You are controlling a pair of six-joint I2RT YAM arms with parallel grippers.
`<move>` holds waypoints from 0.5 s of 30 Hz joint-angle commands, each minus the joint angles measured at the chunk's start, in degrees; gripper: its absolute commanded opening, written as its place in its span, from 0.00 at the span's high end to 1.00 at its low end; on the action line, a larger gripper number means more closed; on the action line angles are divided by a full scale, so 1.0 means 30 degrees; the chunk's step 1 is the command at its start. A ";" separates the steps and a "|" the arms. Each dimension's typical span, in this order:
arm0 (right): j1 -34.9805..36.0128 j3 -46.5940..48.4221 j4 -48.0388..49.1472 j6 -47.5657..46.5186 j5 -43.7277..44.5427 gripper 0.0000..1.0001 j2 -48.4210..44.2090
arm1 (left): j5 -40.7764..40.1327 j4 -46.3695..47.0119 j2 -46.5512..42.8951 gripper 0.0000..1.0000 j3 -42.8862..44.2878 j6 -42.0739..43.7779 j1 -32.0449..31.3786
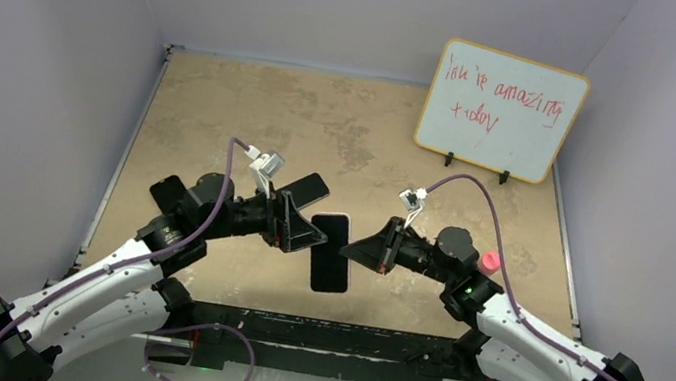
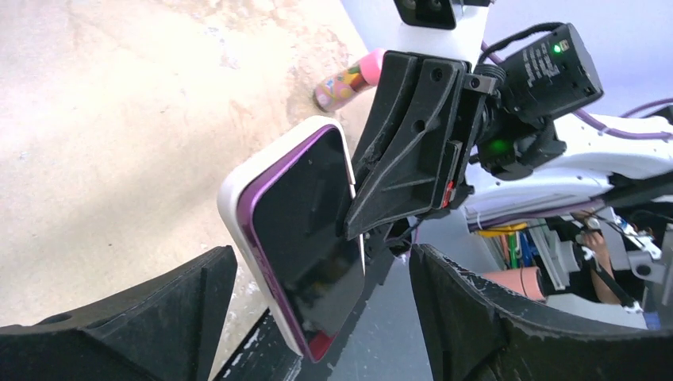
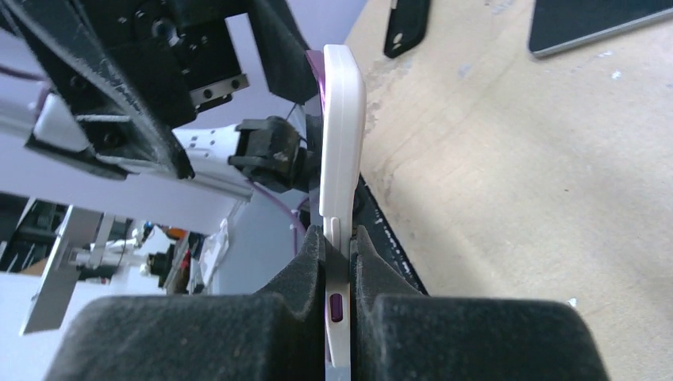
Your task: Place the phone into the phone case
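A purple phone (image 2: 305, 230) with a dark screen sits in a white case (image 2: 232, 206). My right gripper (image 3: 339, 262) is shut on one edge of the cased phone (image 3: 341, 119) and holds it above the table near the front edge. In the top view the phone (image 1: 330, 250) hangs between both grippers, with the right gripper (image 1: 363, 251) on its right side. My left gripper (image 1: 306, 231) is open. Its two fingers (image 2: 159, 317) stand either side of the phone's lower end without touching it. The phone's back is hidden.
A second dark phone (image 1: 306, 189) and a black case (image 1: 167, 191) lie on the table behind the left arm; both also show in the right wrist view (image 3: 595, 24), (image 3: 406, 24). A pink-capped bottle (image 1: 490, 262) stands by the right arm. A whiteboard (image 1: 502, 111) stands at the back right.
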 commanded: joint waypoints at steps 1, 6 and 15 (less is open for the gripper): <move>-0.0044 0.1295 0.0309 -0.0631 -0.2341 1.00 -0.1222 | 0.1715 0.0961 -0.0806 0.16 0.0766 0.0275 0.0084; -0.0044 0.1079 0.2482 0.0217 -0.3722 1.00 -0.1360 | 0.1948 0.0941 -0.1246 0.16 0.0688 0.0375 0.0085; -0.0058 0.1133 0.4463 0.1040 -0.4714 1.00 -0.0988 | 0.2779 0.3487 -0.1217 0.34 -0.0544 -0.0866 0.0086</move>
